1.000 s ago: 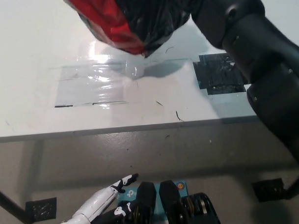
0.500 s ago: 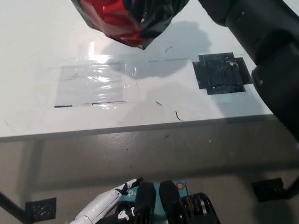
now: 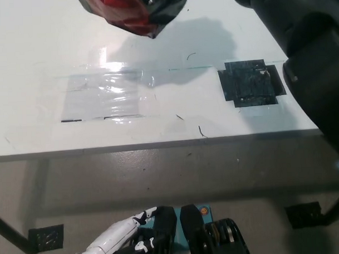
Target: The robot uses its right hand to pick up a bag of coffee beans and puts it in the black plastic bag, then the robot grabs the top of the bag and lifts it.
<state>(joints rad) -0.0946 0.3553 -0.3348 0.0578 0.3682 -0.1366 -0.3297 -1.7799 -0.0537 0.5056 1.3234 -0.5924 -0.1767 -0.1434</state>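
- The white worktop [image 3: 39, 64] fills the upper half of the view, its front edge running straight across the middle, grey floor below it.
- The black right arm [image 3: 312, 60] sweeps in from the lower right and climbs out of the top edge; the right hand itself is out of frame, so whether it is clenched or spread, I cannot tell.
- There is the black plastic bag [image 3: 168, 4], hanging at the top edge, clear of the worktop, with its shadow lying on the surface just beside and below it (only the bag's bottom shows).
- Red shows through the bag's lower left side: that is the bag of coffee beans [image 3: 121, 9], sitting inside.
- A glossy patch of clear tape [image 3: 110, 90] lies flat on the worktop, below the bag, catching the light.
- A square of black tape [image 3: 250, 82] sits to the right of it, next to the arm.
- Down at the bottom left, the white left hand [image 3: 115, 243] rests low over the floor, well apart from the worktop, fingers loosely extended and holding nothing.
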